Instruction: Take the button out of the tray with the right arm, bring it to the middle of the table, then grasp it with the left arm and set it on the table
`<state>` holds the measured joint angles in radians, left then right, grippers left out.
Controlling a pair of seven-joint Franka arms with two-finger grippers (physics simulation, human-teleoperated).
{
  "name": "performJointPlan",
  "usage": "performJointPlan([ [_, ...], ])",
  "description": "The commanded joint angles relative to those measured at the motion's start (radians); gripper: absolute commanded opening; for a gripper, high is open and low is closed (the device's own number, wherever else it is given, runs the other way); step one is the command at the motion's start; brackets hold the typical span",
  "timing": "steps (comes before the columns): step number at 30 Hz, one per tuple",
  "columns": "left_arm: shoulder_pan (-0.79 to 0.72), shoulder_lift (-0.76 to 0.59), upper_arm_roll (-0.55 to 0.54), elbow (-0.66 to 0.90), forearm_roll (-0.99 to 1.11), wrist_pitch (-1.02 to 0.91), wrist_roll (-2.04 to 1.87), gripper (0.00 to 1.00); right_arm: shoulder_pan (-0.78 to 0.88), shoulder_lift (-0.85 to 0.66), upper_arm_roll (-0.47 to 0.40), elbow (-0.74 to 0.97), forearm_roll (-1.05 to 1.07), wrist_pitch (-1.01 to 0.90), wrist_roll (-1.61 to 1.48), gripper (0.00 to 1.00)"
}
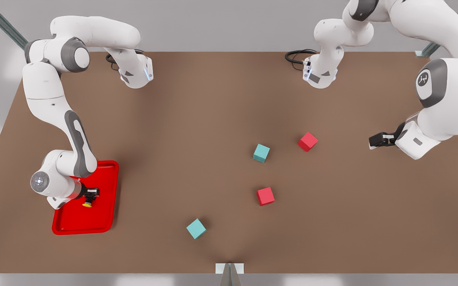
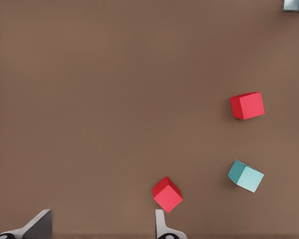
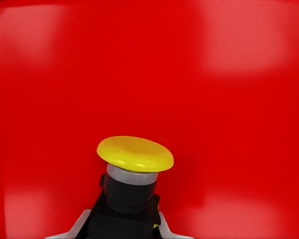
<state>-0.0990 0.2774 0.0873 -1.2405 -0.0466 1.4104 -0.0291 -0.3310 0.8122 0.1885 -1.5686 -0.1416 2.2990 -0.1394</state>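
The button (image 3: 134, 172), with a yellow cap on a dark body, stands over the red tray (image 3: 229, 124). My right gripper (image 3: 123, 226) is shut on its body, one finger on each side. In the front view this gripper (image 1: 90, 197) reaches over the tray (image 1: 105, 214) at the front view's left, and the button (image 1: 87, 204) pokes out from it. I cannot tell whether the button is lifted off the tray floor. My left gripper (image 1: 373, 140) waits above the brown table (image 1: 197, 119) at the front view's right. Its fingers (image 2: 37, 226) stand wide open with nothing between them.
Two red cubes (image 1: 307, 141) (image 1: 265, 196) and two teal cubes (image 1: 261, 153) (image 1: 196, 228) lie scattered around the table's middle and front. The left wrist view looks down on a red cube (image 2: 167, 194) near the fingers, a teal cube (image 2: 245, 176) and another red cube (image 2: 247, 105).
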Motion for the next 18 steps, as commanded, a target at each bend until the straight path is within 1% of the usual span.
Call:
performJointPlan([
  [1, -0.001, -0.001, 0.0, 0.001, 0.001, -0.004, 0.0, 1.0, 0.0, -0.002, 0.0, 0.001, -0.009, -0.004, 0.004, 0.45],
  [2, 0.001, -0.001, 0.0, 0.001, 0.001, -0.004, 0.0, 1.0, 0.0, -0.001, 0.0, 0.001, -0.01, -0.004, 0.003, 0.42],
  [5, 0.001, -0.001, 0.0, 0.0, 0.001, -0.004, 0.001, 1.0, 0.003, -0.001, 0.0, 0.002, -0.012, -0.001, -0.009, 0.4],
  [10, 0.001, -0.001, 0.0, 0.001, 0.001, -0.004, 0.001, 1.0, 0.015, -0.014, 0.003, -0.001, -0.009, -0.009, 0.05, 0.41],
  [11, 0.001, -0.001, 0.0, 0.0, 0.001, -0.004, 0.001, 1.0, 0.014, -0.014, 0.016, -0.001, -0.009, -0.009, 0.06, 0.41],
  [14, 0.001, 0.0, 0.0, 0.0, 0.001, -0.004, 0.001, 1.0, 0.015, -0.031, 0.022, 0.007, -0.01, -0.01, 0.057, 0.37],
  [16, 0.001, -0.001, 0.0, 0.0, 0.001, -0.004, 0.001, 1.0, 0.017, -0.053, 0.071, 0.054, -0.013, -0.118, 0.086, 0.37],
  [18, 0.001, -0.001, 0.0, 0.0, 0.001, -0.004, 0.001, 1.0, 0.056, -0.053, 0.085, 0.091, -0.015, -0.158, 0.096, 0.37],
])
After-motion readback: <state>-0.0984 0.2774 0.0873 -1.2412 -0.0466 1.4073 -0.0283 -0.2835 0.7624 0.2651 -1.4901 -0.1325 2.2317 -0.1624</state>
